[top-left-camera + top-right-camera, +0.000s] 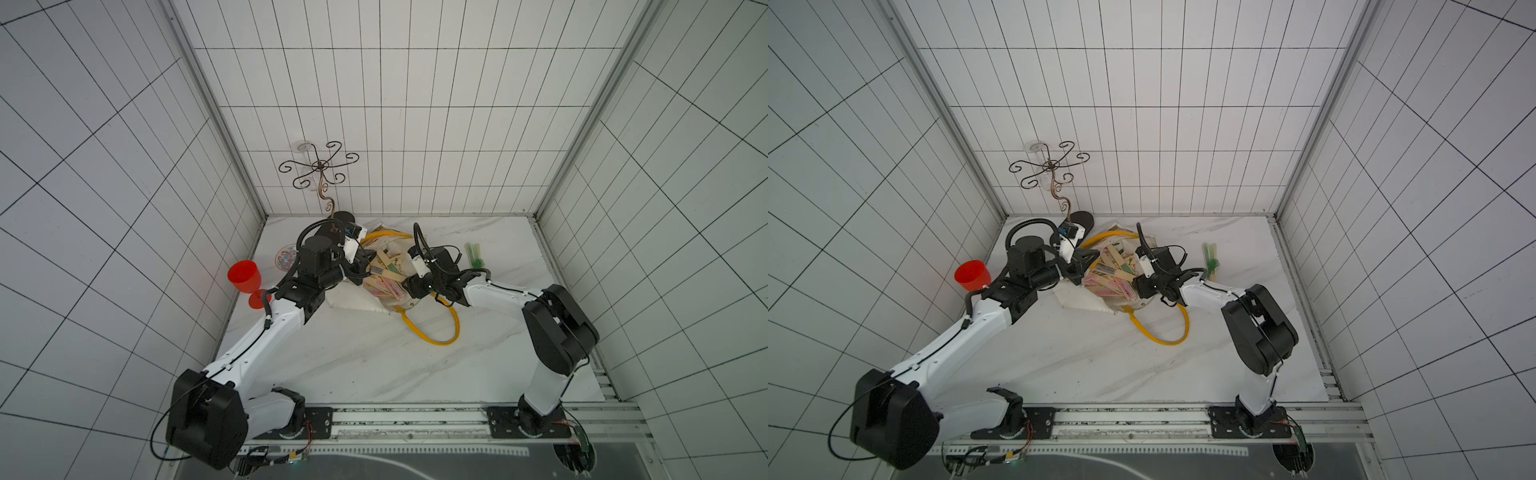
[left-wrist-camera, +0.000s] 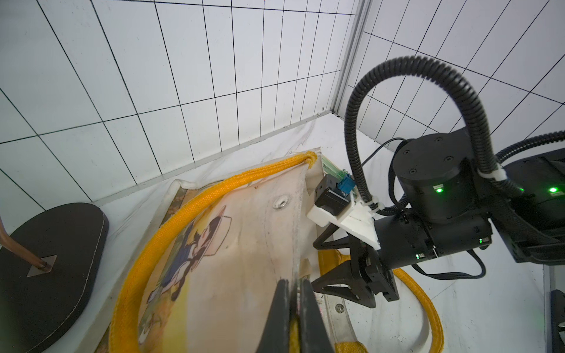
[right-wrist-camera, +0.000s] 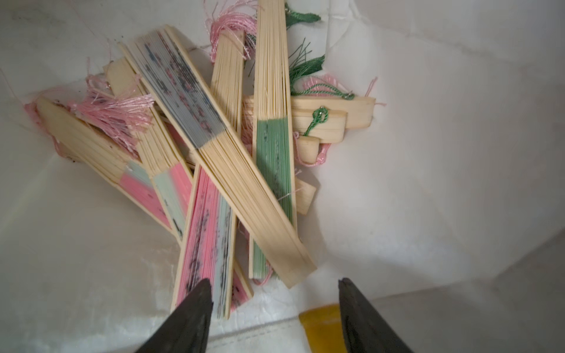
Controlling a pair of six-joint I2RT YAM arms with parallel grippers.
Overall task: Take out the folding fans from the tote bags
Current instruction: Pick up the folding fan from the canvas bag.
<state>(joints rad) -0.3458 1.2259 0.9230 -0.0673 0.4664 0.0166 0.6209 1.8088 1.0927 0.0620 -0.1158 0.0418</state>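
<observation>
My left gripper (image 2: 295, 284) is clenched on the rim of the cream canvas tote bag with yellow rope handles (image 1: 353, 301), which lies near the back edge of the marble bench (image 1: 374, 353). If that pinch slips, the canvas will likely sag over the pile. Inside lie the closed bamboo folding fans with pink, green and dark-printed paper (image 3: 229, 171), crossed, with their tassels tangled. My right gripper (image 3: 275, 282) hangs over them, jaws apart and empty. Closing here could catch two fans or snag a tassel. Two green fans (image 1: 473, 253) already lie on the bench, right of the bag.
</observation>
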